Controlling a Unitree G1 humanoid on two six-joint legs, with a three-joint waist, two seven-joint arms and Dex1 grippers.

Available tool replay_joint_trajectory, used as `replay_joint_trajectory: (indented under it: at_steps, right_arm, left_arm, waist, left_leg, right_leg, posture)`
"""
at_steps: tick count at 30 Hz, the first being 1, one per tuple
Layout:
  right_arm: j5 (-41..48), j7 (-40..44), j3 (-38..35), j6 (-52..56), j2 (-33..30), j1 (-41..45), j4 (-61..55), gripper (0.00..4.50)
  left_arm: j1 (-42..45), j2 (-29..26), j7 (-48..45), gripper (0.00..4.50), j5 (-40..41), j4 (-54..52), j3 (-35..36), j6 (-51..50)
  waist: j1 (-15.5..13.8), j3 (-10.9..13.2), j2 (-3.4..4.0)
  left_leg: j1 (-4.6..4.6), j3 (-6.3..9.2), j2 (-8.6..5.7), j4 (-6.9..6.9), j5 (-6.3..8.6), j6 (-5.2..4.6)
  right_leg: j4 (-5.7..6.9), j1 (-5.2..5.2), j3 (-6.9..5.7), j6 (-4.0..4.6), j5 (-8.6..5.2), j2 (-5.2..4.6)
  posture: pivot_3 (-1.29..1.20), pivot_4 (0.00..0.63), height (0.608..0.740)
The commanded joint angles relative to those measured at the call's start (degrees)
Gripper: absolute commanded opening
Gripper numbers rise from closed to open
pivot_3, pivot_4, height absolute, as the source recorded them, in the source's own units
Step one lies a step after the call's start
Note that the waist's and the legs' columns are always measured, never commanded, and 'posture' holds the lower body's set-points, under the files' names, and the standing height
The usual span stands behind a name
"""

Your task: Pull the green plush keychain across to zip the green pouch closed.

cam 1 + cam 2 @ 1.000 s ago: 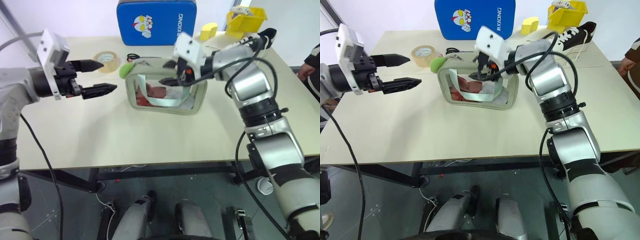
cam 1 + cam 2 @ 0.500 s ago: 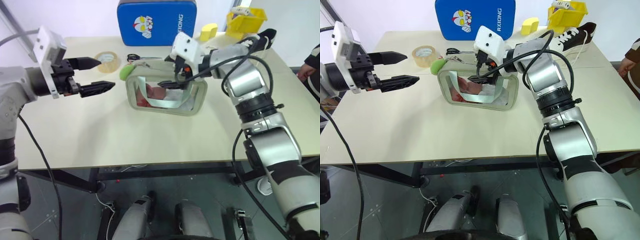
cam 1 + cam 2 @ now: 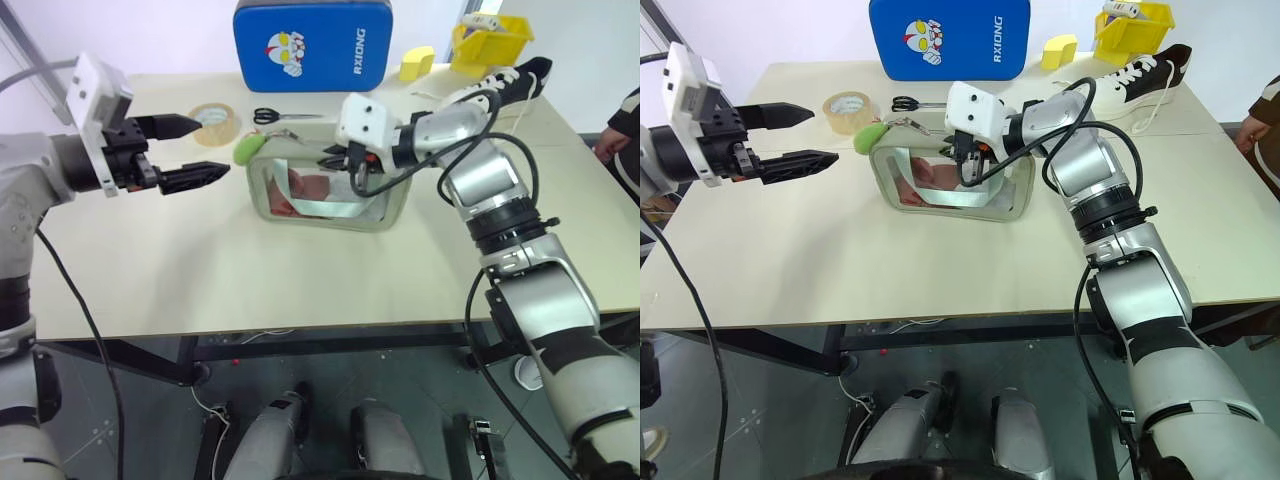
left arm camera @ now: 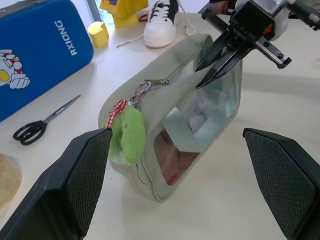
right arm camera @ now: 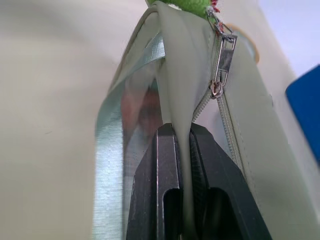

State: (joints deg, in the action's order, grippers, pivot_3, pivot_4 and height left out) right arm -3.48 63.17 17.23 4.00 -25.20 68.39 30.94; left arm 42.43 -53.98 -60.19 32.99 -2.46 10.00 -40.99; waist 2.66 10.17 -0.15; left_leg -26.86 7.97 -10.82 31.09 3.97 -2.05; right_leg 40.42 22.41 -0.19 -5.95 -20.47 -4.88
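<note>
The green pouch (image 3: pixel 396 204) stands mid-table, clear window toward me, its zipper (image 5: pixel 220 85) running along the top. The green plush keychain (image 3: pixel 247 148) hangs at the pouch's left end, clipped to the zipper pull (image 4: pixel 145 90). My right gripper (image 3: pixel 336 160) is shut on the pouch's top fabric beside the zipper; in the right wrist view the two black fingers (image 5: pixel 165 165) pinch a fold of the sage cloth. My left gripper (image 3: pixel 216 147) hovers open and empty just left of the keychain, apart from it.
Behind the pouch lie scissors (image 3: pixel 280 116), a tape roll (image 3: pixel 215 120) and a blue padded case (image 3: pixel 312 45). At the back right are a yellow sponge block (image 3: pixel 417 62), a yellow bin (image 3: pixel 490 40) and a shoe (image 3: pixel 500 80). A person (image 3: pixel 625 130) stands at the right edge.
My right gripper sank a little onto the pouch's top and went from open to shut on its fabric. The left gripper kept still.
</note>
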Motion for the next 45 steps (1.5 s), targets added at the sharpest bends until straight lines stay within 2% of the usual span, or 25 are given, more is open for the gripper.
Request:
replay_joint_trajectory:
  at_steps: [1,5,9,12,15,17,19,22,25,29,34,37,40,41,45]
  right_arm:
    - [-0.1,0.5,-0.8,-5.1,-0.1,2.0,-0.4,0.06]
    - [-0.9,1.4,0.1,-2.2,-0.2,-0.1,-1.2,0.06]
    - [-0.1,4.0,0.5,5.5,-1.0,-2.2,-6.3,0.06]
    - [1.5,4.8,-0.6,10.8,-1.0,-2.5,-10.0,1.06]
    - [2.8,4.4,-2.4,14.9,-1.9,-1.9,-13.6,2.53]
    - [4.1,4.7,-4.0,18.2,-3.6,-1.8,-16.7,2.53]
    - [5.2,5.3,-6.4,21.6,-7.8,-2.9,-21.1,2.53]
    - [6.5,6.2,-8.8,25.8,-14.2,-6.0,-26.7,2.53]
    - [7.5,5.9,-9.7,28.6,-17.6,-9.5,-30.2,2.53]
    - [7.0,4.7,-9.2,27.4,-19.2,-13.5,-30.0,2.53]
    - [6.0,2.7,-8.2,24.4,-18.6,-15.0,-27.0,2.53]
    - [6.4,1.8,-8.1,23.0,-17.6,-15.0,-25.5,1.66]
    - [6.5,1.3,-7.8,22.0,-17.2,-15.4,-26.0,0.21]
    - [6.6,1.4,-7.6,21.6,-17.2,-15.7,-26.5,0.04]
    - [7.3,1.7,-7.5,21.8,-17.2,-16.4,-28.1,0.04]
  left_arm:
    - [1.4,-1.3,0.0,4.5,-0.4,-0.4,1.0,0.9]
    - [1.2,-0.9,0.2,4.5,-0.3,-0.7,0.8,0.9]
    - [0.9,-1.0,0.2,4.5,-0.2,-0.8,0.9,0.9]
    - [1.1,-1.1,0.1,4.5,-0.4,-0.2,0.9,1.1]
    - [1.0,-1.3,-0.1,4.5,-1.1,1.2,0.7,1.8]
    - [0.6,-1.7,-0.2,4.5,-1.7,2.6,1.1,2.5]
    - [0.2,-2.2,-0.1,4.5,-2.7,5.1,1.8,3.5]
    - [-0.6,-2.2,-0.1,4.5,-3.7,7.9,2.0,5.1]
    - [-0.9,-1.3,-0.4,4.5,-4.1,8.9,1.0,6.0]
    - [0.3,0.7,-1.1,4.5,-4.9,9.4,-1.2,6.7]
    - [2.3,1.9,-2.3,4.5,-5.8,10.1,-3.1,7.1]
    - [3.5,3.5,-2.0,4.5,-6.0,10.0,-4.2,6.8]
    - [3.3,5.5,-1.2,4.5,-7.0,9.8,-5.5,7.4]
    - [3.2,6.5,-0.5,4.5,-7.6,10.0,-5.9,7.8]
    - [3.1,8.9,0.4,4.5,-8.8,10.6,-6.9,8.7]
  waist:
    - [0.0,0.0,0.0]
    - [-0.2,0.0,0.0]
    - [-0.2,0.0,-0.01]
    - [-0.2,0.0,-0.01]
    - [-0.1,0.0,0.0]
    - [-0.2,0.0,0.0]
    - [-0.5,0.0,0.0]
    - [-1.0,0.0,-0.01]
    - [-1.4,0.0,-0.01]
    - [-1.4,0.0,-0.01]
    - [-1.5,0.0,-0.01]
    - [-1.5,0.0,-0.01]
    - [-1.4,0.0,-0.01]
    - [-1.4,0.0,-0.01]
    - [-1.3,0.0,-0.02]
  left_leg:
    - [0.0,0.0,0.0,0.0,0.0,0.0]
    - [0.01,0.0,0.01,0.01,0.0,0.0]
    - [0.02,0.0,0.01,0.02,0.01,-0.02]
    - [0.05,0.0,0.02,0.02,0.04,-0.06]
    - [0.04,0.0,0.02,0.0,0.05,-0.07]
    - [0.03,0.0,0.02,0.0,0.05,-0.07]
    - [-0.01,0.0,0.02,-0.01,0.05,-0.07]
    - [-0.08,0.0,0.02,-0.01,0.09,-0.11]
    - [-0.07,-0.05,0.02,-0.01,0.12,-0.15]
    - [-0.09,-0.08,0.04,-0.01,0.12,-0.15]
    - [-0.34,-0.11,0.03,0.02,0.12,-0.16]
    - [-0.35,-0.11,0.03,0.02,0.12,-0.16]
    - [-0.33,-0.1,0.03,0.05,0.11,-0.16]
    - [-0.33,-0.1,0.04,0.05,0.11,-0.16]
    - [-0.32,-0.1,0.04,0.1,0.1,-0.17]
  right_leg:
    - [0.0,0.0,0.0,0.0,0.0,0.01]
    - [0.01,-0.02,0.0,0.0,0.0,0.01]
    - [0.01,-0.04,0.0,0.0,0.0,0.01]
    - [0.01,-0.06,0.01,0.0,0.0,0.0]
    - [0.0,-0.05,0.01,0.01,0.0,-0.01]
    - [0.01,-0.03,0.01,0.01,-0.01,-0.01]
    - [0.0,0.01,0.01,0.01,-0.01,-0.02]
    - [-0.1,0.03,0.01,0.01,0.0,-0.05]
    - [-0.12,0.02,0.01,0.03,-0.01,-0.1]
    - [-0.12,0.05,0.02,0.23,-0.09,-0.14]
    - [-0.15,0.26,0.02,0.07,0.0,-0.14]
    - [-0.18,0.25,0.02,0.05,0.01,-0.13]
    - [-0.17,0.22,0.02,0.04,0.01,-0.13]
    - [-0.17,0.22,0.02,0.04,0.02,-0.12]
    - [-0.16,0.17,0.02,0.03,0.02,-0.12]
  posture:
    - [0.0,0.15,0.74]
    - [0.0,0.15,0.74]
    - [0.0,0.15,0.74]
    - [0.0,0.15,0.74]
    - [0.0,0.15,0.74]
    - [0.0,0.15,0.74]
    - [0.0,0.15,0.74]
    - [0.0,0.15,0.74]
    - [0.0,0.15,0.74]
    - [0.0,0.15,0.74]
    - [0.0,0.15,0.74]
    - [0.0,0.15,0.74]
    - [0.0,0.15,0.74]
    - [0.0,0.15,0.74]
    - [0.0,0.15,0.74]
